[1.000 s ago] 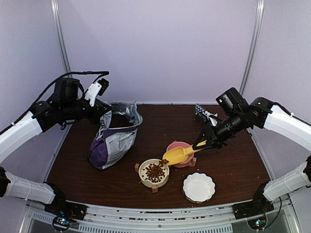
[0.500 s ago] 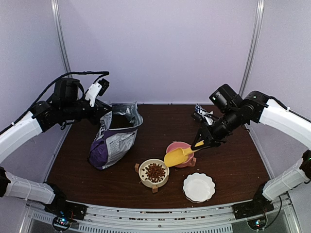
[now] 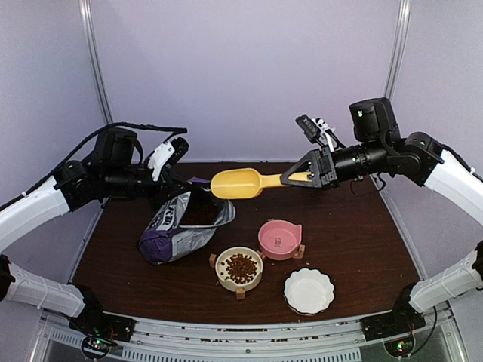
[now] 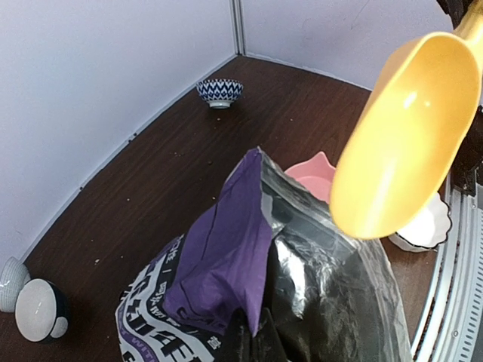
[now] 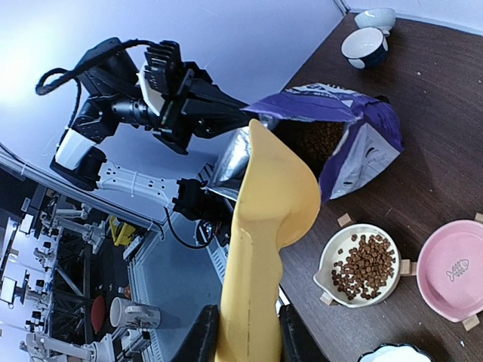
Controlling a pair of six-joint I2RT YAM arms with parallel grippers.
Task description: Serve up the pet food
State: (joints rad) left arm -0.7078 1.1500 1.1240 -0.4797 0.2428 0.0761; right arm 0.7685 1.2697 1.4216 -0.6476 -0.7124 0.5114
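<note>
Pet food fills the cream bowl (image 3: 240,267) (image 5: 366,264), and more shows inside the open purple bag (image 3: 177,226) (image 5: 355,143). My left gripper (image 3: 183,183) (image 4: 256,339) is shut on the bag's rim and holds the mouth up and open. My right gripper (image 3: 306,177) (image 5: 247,339) is shut on the handle of a yellow scoop (image 3: 238,183) (image 4: 407,143) (image 5: 272,226). The scoop hangs level in the air just above and right of the bag's mouth. No kibble shows in it in the top view.
A pink bowl (image 3: 279,238) (image 5: 453,280) stands on a wooden stand right of the cream bowl. In front of it sits a white scalloped bowl (image 3: 308,290). A blue patterned bowl (image 4: 219,91) is at the table's far corner. Two small bowls (image 5: 364,47) stand beyond the bag.
My right arm lifted the scoop from over the cream bowl up and left to the bag's mouth. The left arm shifted right, tilting the bag's opening toward the scoop.
</note>
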